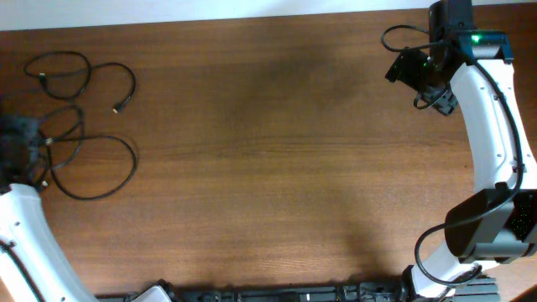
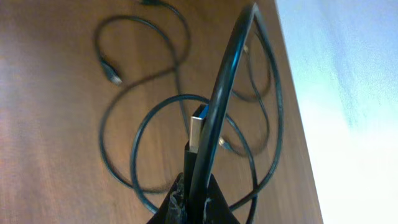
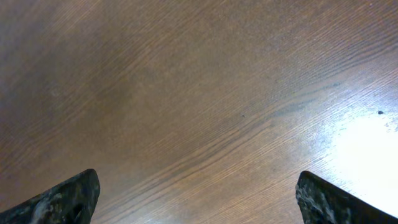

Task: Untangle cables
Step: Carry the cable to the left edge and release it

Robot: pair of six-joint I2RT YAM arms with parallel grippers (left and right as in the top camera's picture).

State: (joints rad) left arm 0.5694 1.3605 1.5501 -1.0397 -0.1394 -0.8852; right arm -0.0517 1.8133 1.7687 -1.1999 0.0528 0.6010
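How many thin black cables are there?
3 cables tangled at the table's left end: a far loop, a middle one with a plug, a large near loop. Left fingers pinch one; overlaps may hide more.

Brown wood-grain table (image 1: 268,168) is filling nearly all of the overhead view, grain running left to right. Pale surface (image 1: 168,10) is showing beyond the far edge as a thin strip, narrowing toward the right. Black fixture (image 1: 277,294) is running along the near edge, cut off by the frame, can't tell what it is. In the left wrist view, blurred bluish-white background (image 2: 354,124) is lying past the table edge. In the right wrist view, bright glare patch (image 3: 367,143) is washing out the wood at right, small dark speck (image 3: 380,112) sitting just above it.
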